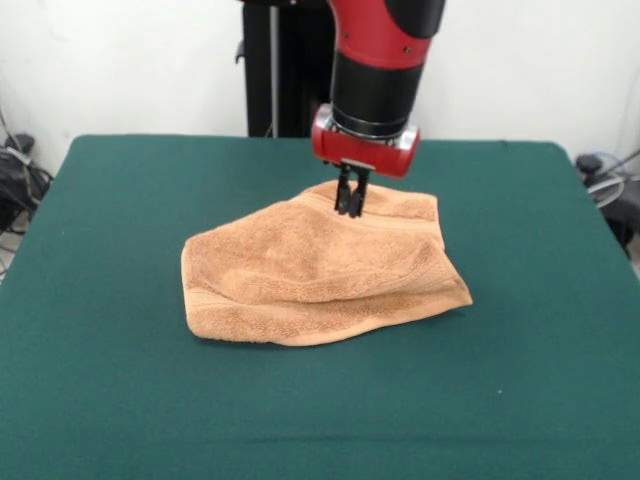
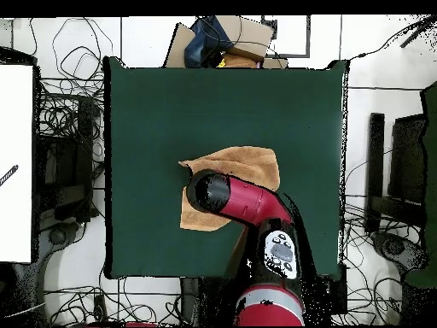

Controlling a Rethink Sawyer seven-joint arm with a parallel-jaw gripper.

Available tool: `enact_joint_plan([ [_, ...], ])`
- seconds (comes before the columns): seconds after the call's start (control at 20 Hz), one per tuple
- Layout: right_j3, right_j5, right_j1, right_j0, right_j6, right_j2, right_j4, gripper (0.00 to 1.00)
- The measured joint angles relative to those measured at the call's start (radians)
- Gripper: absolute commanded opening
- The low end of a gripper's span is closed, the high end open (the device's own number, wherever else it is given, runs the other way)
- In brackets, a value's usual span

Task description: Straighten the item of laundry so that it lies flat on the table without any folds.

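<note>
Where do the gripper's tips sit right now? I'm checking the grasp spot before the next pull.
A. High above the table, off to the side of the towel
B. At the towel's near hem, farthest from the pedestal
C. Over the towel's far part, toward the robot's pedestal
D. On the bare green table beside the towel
C: in the front view the gripper hovers over the far part of the towel, its fingers close together above the cloth.

I can't read any words, numbers or signs here. The small screen (image 2: 281, 250) on the robot arm (image 2: 247, 201) shows tiny marks, but they are too little to read.
</note>
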Motion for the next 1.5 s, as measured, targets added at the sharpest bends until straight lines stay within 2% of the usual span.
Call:
enact_joint_plan([
  [0.45,0.007,0.017,-0.033,-0.058,0.0,0.005,-0.031,0.0],
  [0.65,0.031,0.008,-0.037,-0.122,0.0,0.009,-0.063,0.0],
  [1.0,0.073,0.001,-0.033,-0.188,0.0,0.01,-0.122,0.0],
  [1.5,0.075,-0.03,-0.016,-0.179,0.0,0.01,-0.153,0.0],
])
